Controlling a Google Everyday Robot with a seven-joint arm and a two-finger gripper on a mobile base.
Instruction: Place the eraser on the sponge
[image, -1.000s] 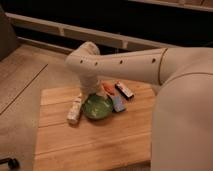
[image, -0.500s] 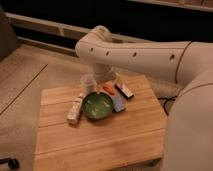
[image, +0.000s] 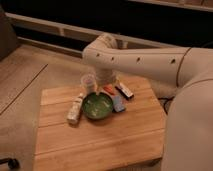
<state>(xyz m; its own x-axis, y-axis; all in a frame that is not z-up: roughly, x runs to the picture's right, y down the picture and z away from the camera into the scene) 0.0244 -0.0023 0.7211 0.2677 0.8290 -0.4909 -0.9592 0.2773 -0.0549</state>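
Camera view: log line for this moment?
end effector: over table rear, by orange piece | eraser: on table, beyond sponge | sponge: beside green bowl | placement: not done

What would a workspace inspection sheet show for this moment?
Surface: wooden table, plank top.
Job's things: eraser lies behind the sponge, not on it; the sponge sits beside the green bowl.
Clutter: clear cup, white bottle on its side, orange piece.
Grippers: gripper well above the table's back, between cup and eraser.
Cables: dark loop right of the table, possibly a cable.
Surroundings: carpeted floor, pale rail on a dark wall.
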